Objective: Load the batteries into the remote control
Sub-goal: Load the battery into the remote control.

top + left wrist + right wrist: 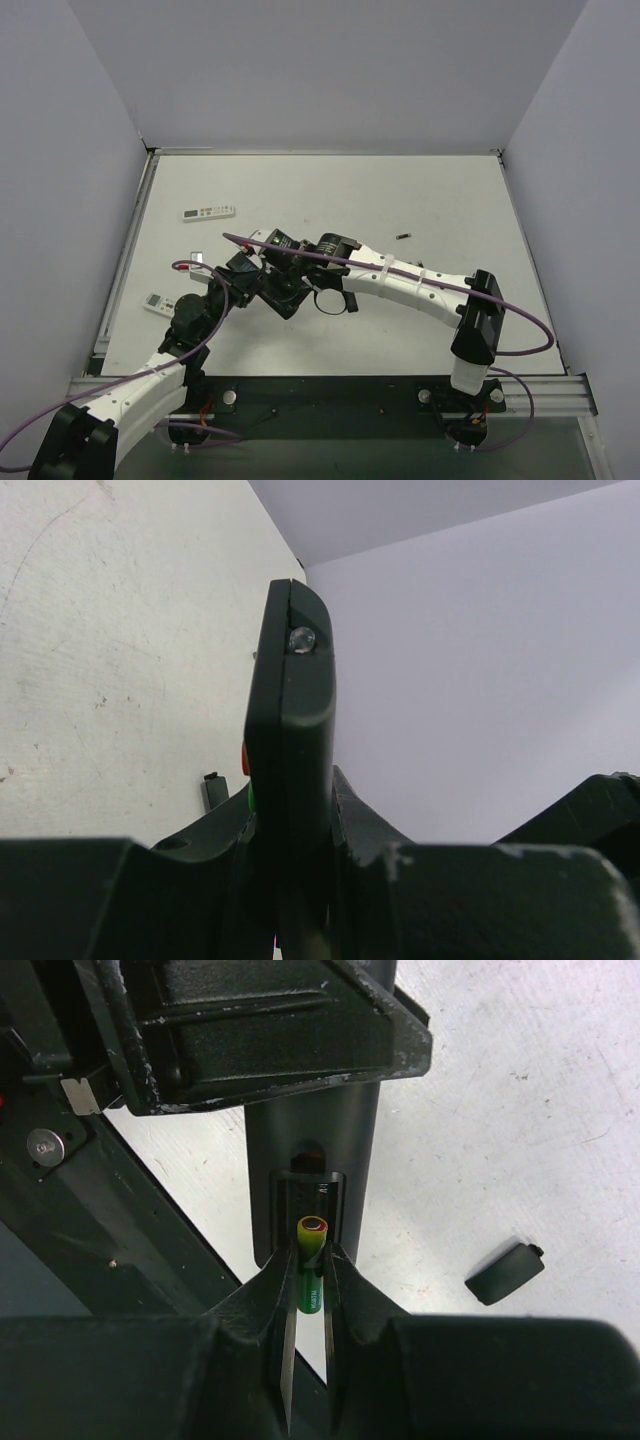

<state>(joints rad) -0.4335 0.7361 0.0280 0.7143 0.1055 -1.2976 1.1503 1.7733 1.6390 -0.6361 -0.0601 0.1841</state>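
Note:
My left gripper [290, 815] is shut on the black remote control [290, 705], which shows edge-on and stands up from the jaws. In the right wrist view the remote [312, 1150] lies back side up with its battery compartment [310, 1192] open. My right gripper [312, 1248] is shut on a green battery with a yellow end [312, 1228], whose tip sits at the near end of that compartment. Seen from above, both grippers meet over the middle of the table, the left gripper [258, 280] beside the right gripper [292, 272]. No other batteries show.
A small black battery cover [505, 1273] lies loose on the white table [420, 200], right of the remote, and the same cover [403, 237] shows from above. A long white remote [208, 212] and a short white remote [160, 303] lie at the left. Grey walls enclose the table.

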